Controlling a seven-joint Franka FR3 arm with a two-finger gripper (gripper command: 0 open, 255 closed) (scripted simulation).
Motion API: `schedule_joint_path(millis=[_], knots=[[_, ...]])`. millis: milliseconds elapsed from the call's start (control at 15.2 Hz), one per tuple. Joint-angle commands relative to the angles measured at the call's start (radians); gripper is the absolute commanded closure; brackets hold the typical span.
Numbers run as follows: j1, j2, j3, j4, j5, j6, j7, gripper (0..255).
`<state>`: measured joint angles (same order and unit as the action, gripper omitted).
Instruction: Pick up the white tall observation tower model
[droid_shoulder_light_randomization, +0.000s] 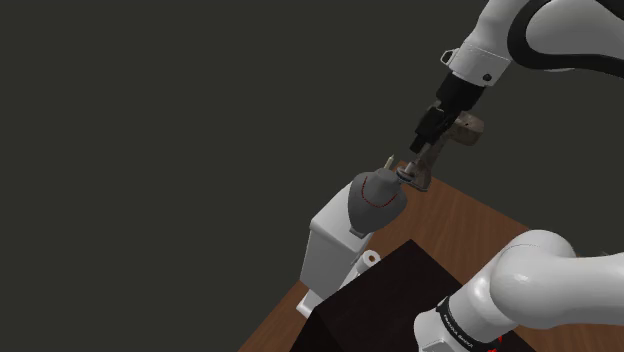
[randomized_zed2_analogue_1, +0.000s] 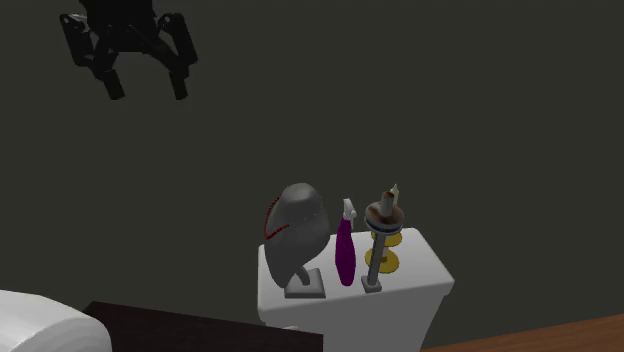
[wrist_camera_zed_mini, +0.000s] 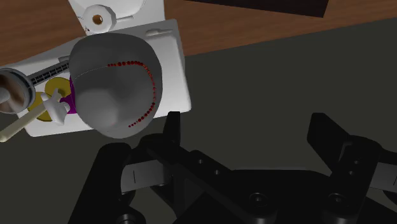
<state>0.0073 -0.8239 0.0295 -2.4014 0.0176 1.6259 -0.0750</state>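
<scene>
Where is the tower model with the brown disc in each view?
Shoulder view: tower model right of centre, beside the grey rounded object.
Second exterior view: lower middle, right of the purple bottle.
Wrist view: past that bottle from that object.
Shared landmark: the red-dotted grey rounded object.

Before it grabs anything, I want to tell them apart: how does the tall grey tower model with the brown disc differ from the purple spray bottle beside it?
The grey tower model is a thin shaft with a brown disc and a short blunt knob on top; the purple spray bottle has a bulging body and a white nozzle. The tower model stands taller than the bottle. Both stand upright on the white box.
</scene>
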Motion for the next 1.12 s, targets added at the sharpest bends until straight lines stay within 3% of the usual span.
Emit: schedule_joint_path(millis=[0, 528, 1056], knots=[[0.000, 0.000, 0.000, 0.000, 0.000, 0.000, 0.000, 0], [-0.077, 0.117, -0.131, -0.068, -0.078, 0.179, -0.086, 0], [-0.143, 0.302, -0.264, -0.068, -0.128, 0.363, -0.173, 0]])
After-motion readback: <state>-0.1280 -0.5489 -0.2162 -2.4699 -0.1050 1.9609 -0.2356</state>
